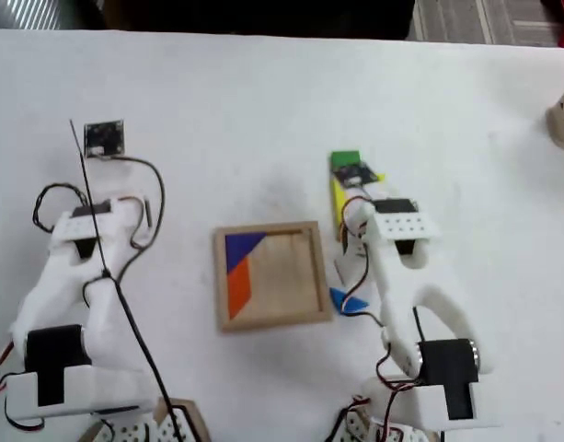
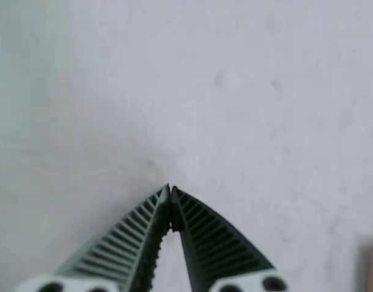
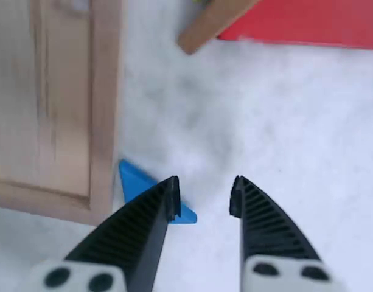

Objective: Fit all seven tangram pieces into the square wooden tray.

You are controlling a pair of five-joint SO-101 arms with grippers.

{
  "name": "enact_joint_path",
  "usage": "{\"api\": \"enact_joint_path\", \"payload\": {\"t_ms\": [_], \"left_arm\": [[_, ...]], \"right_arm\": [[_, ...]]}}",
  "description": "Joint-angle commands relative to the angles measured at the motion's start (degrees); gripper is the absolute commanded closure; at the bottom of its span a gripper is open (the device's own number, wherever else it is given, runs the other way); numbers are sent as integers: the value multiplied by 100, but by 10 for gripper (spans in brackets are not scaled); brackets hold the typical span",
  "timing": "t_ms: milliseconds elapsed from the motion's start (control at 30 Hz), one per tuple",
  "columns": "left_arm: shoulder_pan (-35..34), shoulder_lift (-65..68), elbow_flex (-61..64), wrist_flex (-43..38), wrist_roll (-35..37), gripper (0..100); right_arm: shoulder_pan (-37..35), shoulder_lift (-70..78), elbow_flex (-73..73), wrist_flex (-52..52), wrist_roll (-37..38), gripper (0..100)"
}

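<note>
Tray, square and of pale wood, sits at the centre of the high view, with a dark blue triangle and an orange piece along its left side. The right gripper is spread and empty, beside a light blue piece at the tray's rim. The left gripper is pressed together over the bare table.

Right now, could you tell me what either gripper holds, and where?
Nothing: left gripper is shut empty, right gripper open near the blue tangram piece.
</note>
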Motion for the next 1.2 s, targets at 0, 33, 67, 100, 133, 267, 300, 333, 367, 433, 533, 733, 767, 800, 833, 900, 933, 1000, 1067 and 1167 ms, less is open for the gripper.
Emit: {"api": "enact_joint_path", "payload": {"t_ms": [0, 33, 67, 100, 133, 267, 300, 333, 367, 433, 533, 733, 767, 800, 833, 900, 933, 1000, 1067, 1167], "left_arm": [[-22, -22, -290, 26, 62, 976], [-22, -22, -290, 26, 62, 976], [-22, -22, -290, 26, 62, 976], [-22, -22, -290, 26, 62, 976], [-22, -22, -299, 26, 62, 975], [-22, -22, -308, 26, 62, 974], [-22, -22, -308, 26, 62, 974], [-22, -22, -308, 26, 62, 974], [-22, -22, -308, 26, 62, 974], [-22, -22, -316, 26, 62, 974], [-22, -22, -316, 26, 62, 974], [-22, -22, -299, 26, 62, 974], [-22, -22, -299, 26, 62, 974], [-22, -22, -290, 26, 62, 974], [-22, -22, -290, 26, 62, 975], [-22, -22, -290, 35, 62, 975], [-22, -22, -290, 35, 62, 975], [-22, -22, -290, 44, 62, 976], [-22, -22, -290, 44, 62, 976], [-22, -22, -290, 44, 62, 976]], "right_arm": [[-259, -277, 44, 84, 316, 861], [-321, -277, 88, 84, 440, 861], [-382, -277, 123, 84, 563, 861], [-435, -277, 158, 101, 677, 861], [-462, -277, 158, 171, 774, 861], [-488, -549, 193, 321, 1099, 861], [-479, -725, 290, 321, 1116, 861], [-488, -927, 413, 295, 1116, 861], [-497, -1156, 554, 277, 1143, 861], [-593, -1631, 905, 136, 1160, 861], [-708, -2123, 1459, -84, 1178, 861], [-831, -2114, 1653, -242, 1626, 857], [-831, -2053, 1662, -338, 1741, 857], [-831, -1974, 1662, -426, 1802, 856], [-831, -1886, 1644, -488, 1846, 849], [-831, -1727, 1626, -576, 1934, 814], [-831, -1684, 1626, -585, 2022, 793], [-831, -1613, 1626, -576, 2215, 757], [-831, -1596, 1626, -549, 2303, 748], [-831, -1587, 1626, -488, 2321, 780]]}}
